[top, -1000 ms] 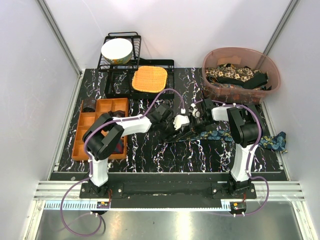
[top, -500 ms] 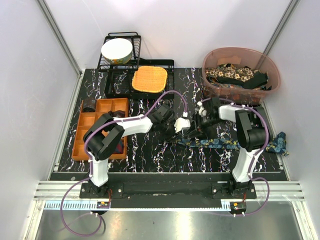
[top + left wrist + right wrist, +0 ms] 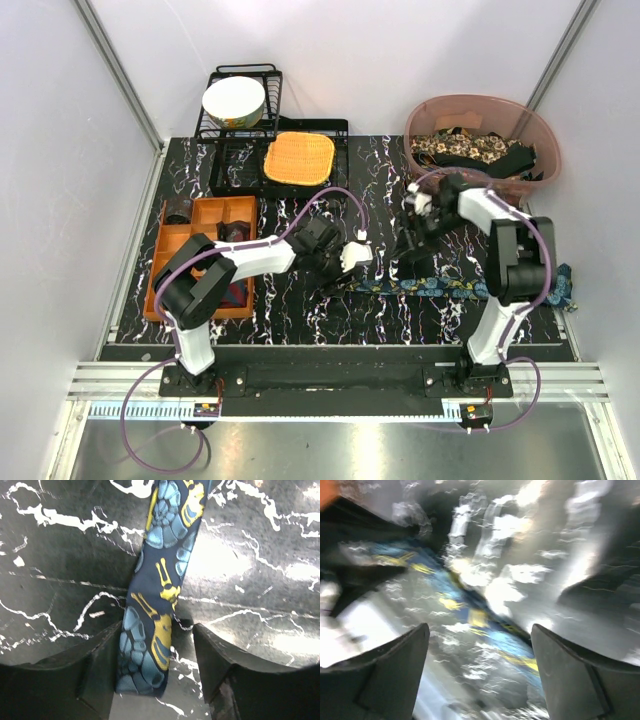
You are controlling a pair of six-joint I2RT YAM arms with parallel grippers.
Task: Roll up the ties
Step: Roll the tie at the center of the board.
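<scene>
Tie (image 3: 440, 288), dark blue with a teal and yellow print: lies unrolled and flat on the black marbled table (image 3: 300, 320), running left to right along its near part. Narrow end toward the left arm, wider end rumpled near the table's right side, past the right arm.

Left gripper (image 3: 156, 652): down at the tie's narrow end, jaws apart, one on each side of the strip. Seen from the left wrist, the cut end lies flat on the table between them. One jaw sits just beside the fabric's edge, perhaps touching. The other stands clear of it, with bare table in the gap. Clamps nothing.

Right gripper (image 3: 412, 248): hangs over the table just behind the tie, a little way along from the narrow end, jaws spread wide and holding nothing. Right wrist view badly blurred; shows the two dark jaws apart, the left gripper's fingers at the tie's end, and a blue and yellow band of the tie slanting across the table below.

Other ties (image 3: 470, 148): heaped in the pink bin (image 3: 480, 108) at the far right corner, floral and black among them.

Elsewhere: orange woven mat (image 3: 298, 158) on the black dish rack (image 3: 232, 165), white bowl (image 3: 233, 100) propped in its far part, orange divided tray (image 3: 165, 262) by the left edge.
</scene>
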